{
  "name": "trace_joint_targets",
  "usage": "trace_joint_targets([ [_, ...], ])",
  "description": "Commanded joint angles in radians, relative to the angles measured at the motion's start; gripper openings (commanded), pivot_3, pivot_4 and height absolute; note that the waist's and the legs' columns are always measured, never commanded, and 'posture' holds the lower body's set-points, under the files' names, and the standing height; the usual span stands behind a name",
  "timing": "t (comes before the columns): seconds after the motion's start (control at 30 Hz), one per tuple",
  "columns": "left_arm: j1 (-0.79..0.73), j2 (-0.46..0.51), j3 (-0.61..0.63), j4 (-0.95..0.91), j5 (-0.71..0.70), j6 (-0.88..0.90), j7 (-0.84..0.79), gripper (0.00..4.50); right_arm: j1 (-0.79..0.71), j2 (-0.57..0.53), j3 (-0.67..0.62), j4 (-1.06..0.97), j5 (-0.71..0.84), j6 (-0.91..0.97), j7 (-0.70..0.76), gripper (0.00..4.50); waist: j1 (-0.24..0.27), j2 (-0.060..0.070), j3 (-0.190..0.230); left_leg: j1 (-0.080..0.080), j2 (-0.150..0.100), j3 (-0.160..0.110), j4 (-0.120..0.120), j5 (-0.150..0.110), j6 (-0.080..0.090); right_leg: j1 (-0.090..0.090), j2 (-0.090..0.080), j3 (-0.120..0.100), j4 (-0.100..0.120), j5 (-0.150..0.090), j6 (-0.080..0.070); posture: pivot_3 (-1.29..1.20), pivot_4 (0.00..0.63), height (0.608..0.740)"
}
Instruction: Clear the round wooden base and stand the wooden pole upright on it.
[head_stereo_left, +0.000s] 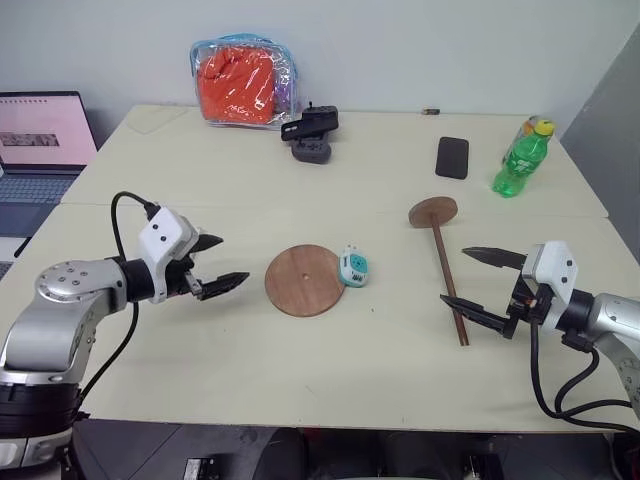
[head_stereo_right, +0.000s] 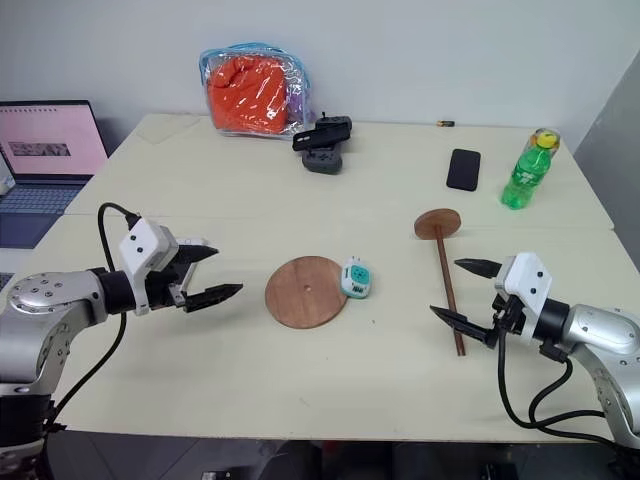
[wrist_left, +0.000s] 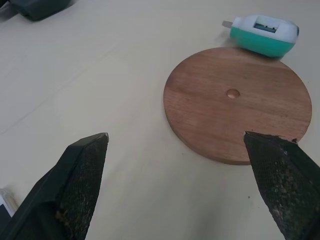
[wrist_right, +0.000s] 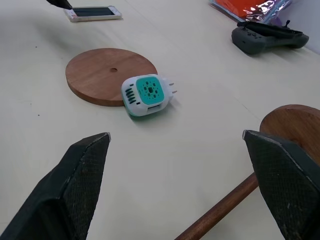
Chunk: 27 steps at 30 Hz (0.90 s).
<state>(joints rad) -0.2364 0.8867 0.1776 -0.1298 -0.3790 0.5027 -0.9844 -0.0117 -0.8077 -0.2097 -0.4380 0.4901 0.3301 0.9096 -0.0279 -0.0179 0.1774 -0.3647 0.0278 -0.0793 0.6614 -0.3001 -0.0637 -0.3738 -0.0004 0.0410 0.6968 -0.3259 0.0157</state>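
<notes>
The base (head_stereo_left: 304, 280) lies flat mid-table, its top bare, with a small teal-and-white plug (head_stereo_left: 354, 267) touching its edge on the side toward the pole. The pole (head_stereo_left: 447, 280) lies flat on the table to the right of the base, well apart from it, its disc end pointing away from the robot. The left gripper (head_stereo_left: 218, 263) hovers left of the base, jaws spread wide and empty. The right gripper (head_stereo_left: 482, 287) sits just beside the pole's near end, jaws also wide apart, holding nothing. A phone (head_stereo_left: 452, 157), a green bottle (head_stereo_left: 523, 157) and a controller (head_stereo_left: 311, 134) sit farther back.
</notes>
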Motion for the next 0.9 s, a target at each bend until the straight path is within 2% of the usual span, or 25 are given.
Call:
trace_joint_targets([
  [0.03, -0.005, -0.005, 0.021, -0.012, -0.010, -0.021, 0.007, 4.50, -0.013, 0.001, -0.007, -0.017, -0.005, -0.017, -0.002, 4.46, 0.000, 0.000, 0.000, 0.000, 0.000, 0.000, 0.000, 0.000, 0.000, 0.000, 0.000, 0.000, 0.000, 0.000, 0.000, 0.00, 0.150, 0.740],
  [0.43, -0.034, -0.032, 0.002, -0.003, -0.028, -0.059, -0.016, 4.50, 0.006, -0.007, -0.032, -0.032, -0.009, -0.017, -0.006, 4.46, 0.001, -0.001, 0.000, 0.000, 0.000, 0.000, 0.000, 0.000, 0.000, 0.000, 0.000, 0.000, 0.000, 0.000, 0.000, 0.00, 0.150, 0.740],
  [0.57, -0.071, -0.032, -0.043, 0.038, 0.022, -0.112, -0.026, 4.50, 0.028, 0.001, -0.034, -0.066, 0.002, -0.001, -0.021, 4.46, 0.001, -0.001, 0.000, 0.000, 0.000, 0.000, 0.000, 0.000, 0.000, 0.000, 0.000, 0.000, 0.000, 0.000, 0.000, 0.00, 0.150, 0.740],
  [0.7, -0.110, -0.051, -0.059, 0.046, -0.004, -0.082, -0.031, 4.50, 0.020, -0.002, -0.030, -0.017, -0.024, -0.018, -0.027, 4.46, 0.000, -0.001, 0.001, 0.000, -0.001, 0.000, 0.001, 0.000, 0.000, 0.000, 0.000, 0.000, 0.000, 0.000, 0.000, 0.00, 0.150, 0.740],
  [0.9, -0.090, -0.039, -0.059, 0.019, -0.011, -0.070, -0.063, 4.50, -0.041, 0.026, -0.008, -0.007, -0.051, -0.046, -0.059, 4.46, -0.002, -0.001, 0.001, 0.000, -0.001, 0.000, 0.000, 0.000, 0.000, 0.000, 0.001, 0.000, 0.000, 0.000, 0.000, 0.00, 0.150, 0.740],
])
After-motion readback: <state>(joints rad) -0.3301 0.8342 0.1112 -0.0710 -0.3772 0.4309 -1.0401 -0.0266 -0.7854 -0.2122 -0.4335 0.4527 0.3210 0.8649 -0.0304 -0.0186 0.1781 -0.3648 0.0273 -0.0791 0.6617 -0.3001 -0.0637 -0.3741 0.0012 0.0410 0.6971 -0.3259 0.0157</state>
